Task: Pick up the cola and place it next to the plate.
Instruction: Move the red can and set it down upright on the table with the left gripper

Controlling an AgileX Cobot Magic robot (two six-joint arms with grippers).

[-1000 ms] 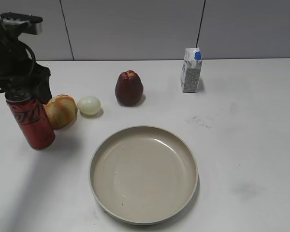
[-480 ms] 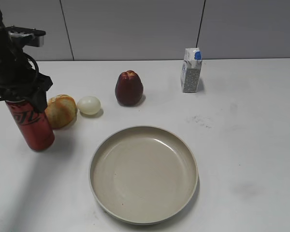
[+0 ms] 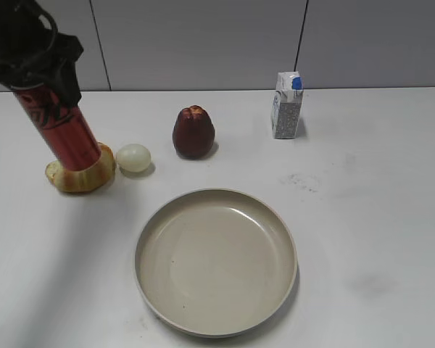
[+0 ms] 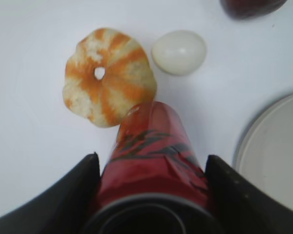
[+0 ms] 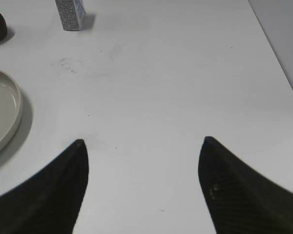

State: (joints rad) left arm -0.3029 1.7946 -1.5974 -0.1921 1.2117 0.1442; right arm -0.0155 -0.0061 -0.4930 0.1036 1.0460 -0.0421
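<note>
Lifted now, cola (image 3: 64, 132) tilts, top upper-left.

One cola (image 3: 64, 127), one plate (image 3: 216, 323), one carton (image 3: 286, 106), three apparent fruits (image 3: 194, 132).

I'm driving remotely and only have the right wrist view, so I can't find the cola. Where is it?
Observer: The cola is clamped in the left gripper, at the far left of the exterior view.
Operator: Is it upright?
Observer: No, it is tilted, top leaning left. Its base overlaps an orange-striped gourd in both views.
Operator: Is there room beside the plate?
Observer: Left of the plate the table is bare. A white egg lies just right of the gourd, farther back.
</note>
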